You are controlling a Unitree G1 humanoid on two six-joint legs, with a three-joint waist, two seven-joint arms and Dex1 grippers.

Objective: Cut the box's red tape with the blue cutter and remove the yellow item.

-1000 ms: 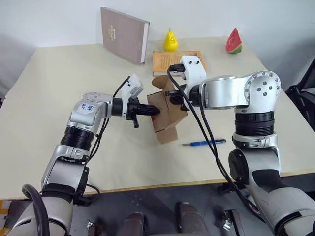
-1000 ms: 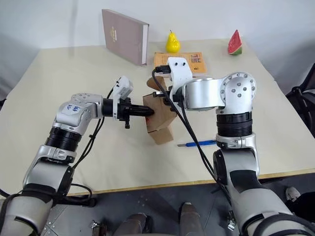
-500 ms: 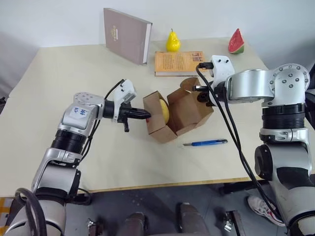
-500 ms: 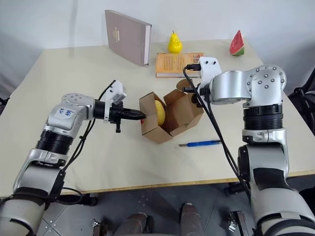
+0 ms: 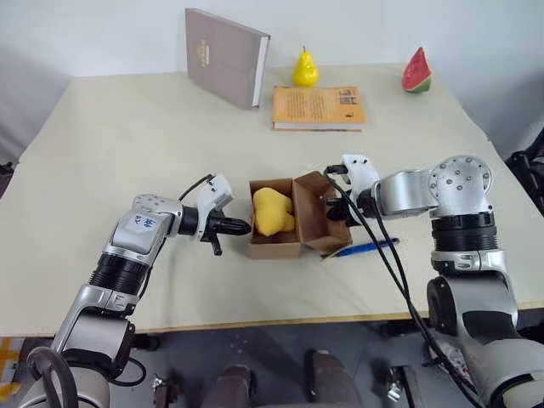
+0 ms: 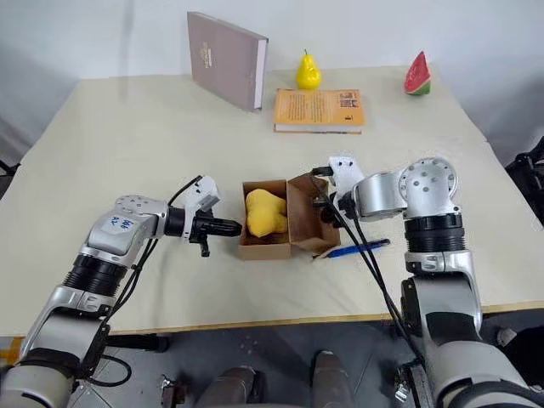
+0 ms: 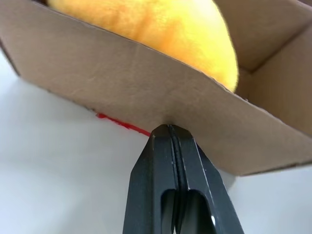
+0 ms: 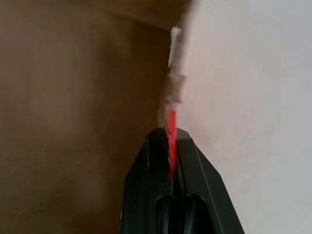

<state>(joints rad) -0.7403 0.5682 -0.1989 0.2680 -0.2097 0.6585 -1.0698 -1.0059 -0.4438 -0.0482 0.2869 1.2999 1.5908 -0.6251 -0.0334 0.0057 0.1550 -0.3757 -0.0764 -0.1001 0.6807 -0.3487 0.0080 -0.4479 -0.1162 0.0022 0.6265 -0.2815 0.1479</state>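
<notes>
1. Seen from the head camera, a small brown cardboard box (image 5: 289, 223) sits open on a cream table (image 5: 127, 136), its flaps spread, with a soft yellow plush item (image 5: 272, 211) lying inside.
2. The left gripper (image 5: 245, 227) meets the box's left side wall; its two black fingers are pressed together against its outer face.
3. The right gripper (image 5: 333, 208) is at the box's right flap, its fingers closed on the flap's edge.
4. A slim blue cutter (image 5: 367, 247) lies flat on the table just beside the box, on the robot's right, partly under the right arm's cable; neither gripper holds it.
5. The left wrist view adds what the head views miss: a thin sliver of red tape (image 7: 122, 123) along the box's lower edge, just beside the closed fingertips (image 7: 161, 146), with the plush rising above the cardboard wall.
6. The right wrist view shows a red strip of tape on the flap edge, caught between that gripper's closed fingers.
7. Counted on the table: one box, one plush item, one cutter, two books (a grey-brown hardcover (image 5: 225, 56) standing, an orange one (image 5: 316, 106) lying flat), one yellow pear (image 5: 305, 69), one watermelon slice (image 5: 416, 71).
</notes>
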